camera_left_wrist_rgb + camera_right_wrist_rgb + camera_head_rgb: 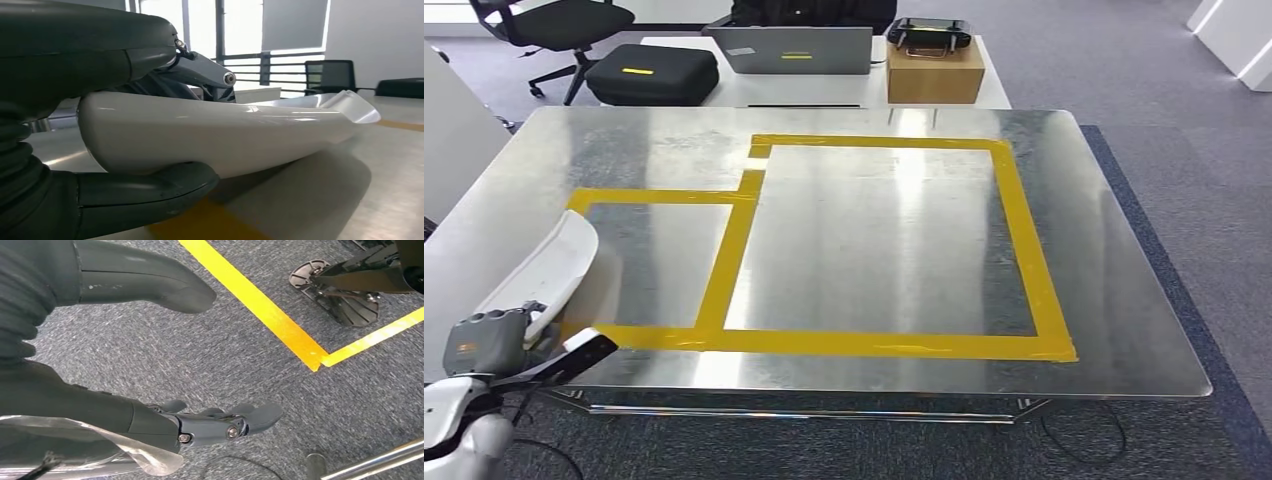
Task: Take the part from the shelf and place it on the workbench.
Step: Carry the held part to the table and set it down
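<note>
- My left hand [499,340] is clamped on the long white glossy curved plastic part [549,270]; in the left wrist view the thick thumb sits under the shell [225,135] and the darker fingers [200,70] go over the top.
- Part is at the near-left corner of the shiny sheet-metal table [874,380], over the smaller yellow-tape rectangle [724,270]. It runs from the hand out toward the table's middle.
- Can't tell if the far tip is touching the metal or just above it. There is a shadow beneath it, but no clear contact line.
- Right hand [220,422] hangs over the grey-blue carpet [200,355] w/ yellow floor tape [265,310]. Fingers are apart and fairly straight, holding nothing.
- Step as I judge it: the set-down, late in the task.
- To do it well: lower slowly and keep the part level so the belly lands first, not the tip. The curved underside will prob rock or slide on slick metal.
- Let it settle before I release, then spread thumb and fingers evenly so neither side drags it.
- Keep it inside the taped box, clear of the table's edge.
- Risk: part skates off the near-left corner if released while tilted.
</note>
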